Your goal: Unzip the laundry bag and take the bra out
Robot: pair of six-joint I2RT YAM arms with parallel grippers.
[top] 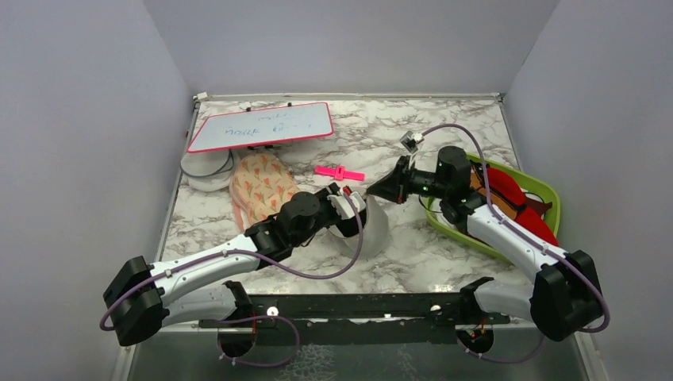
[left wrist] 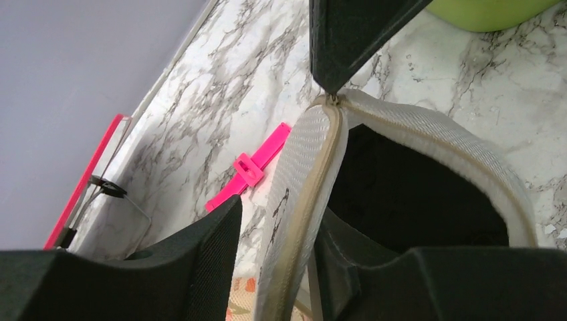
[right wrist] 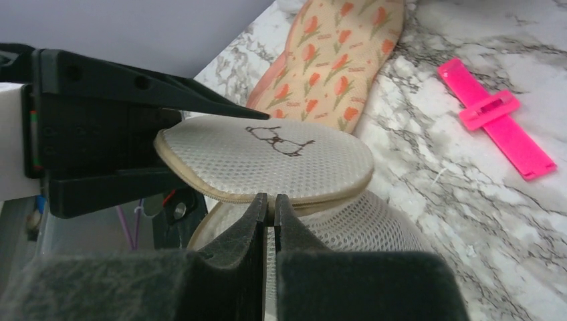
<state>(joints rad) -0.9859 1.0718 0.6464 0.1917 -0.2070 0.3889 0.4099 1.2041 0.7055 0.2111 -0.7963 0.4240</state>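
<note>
The laundry bag lies at the table's centre, partly unzipped, its white mesh upper half raised off the lower half. My left gripper straddles the upper half's beige rim, with one finger above it and one inside the bag, and is open. My right gripper is shut on the zip pull at the rim, and also shows in the top view. The opening shows only black, likely the bra; no straps can be made out.
A peach floral pouch lies left of the bag. A pink clip lies behind the bag. A red-framed whiteboard stands at the back left. A green tray at the right holds red and brown garments.
</note>
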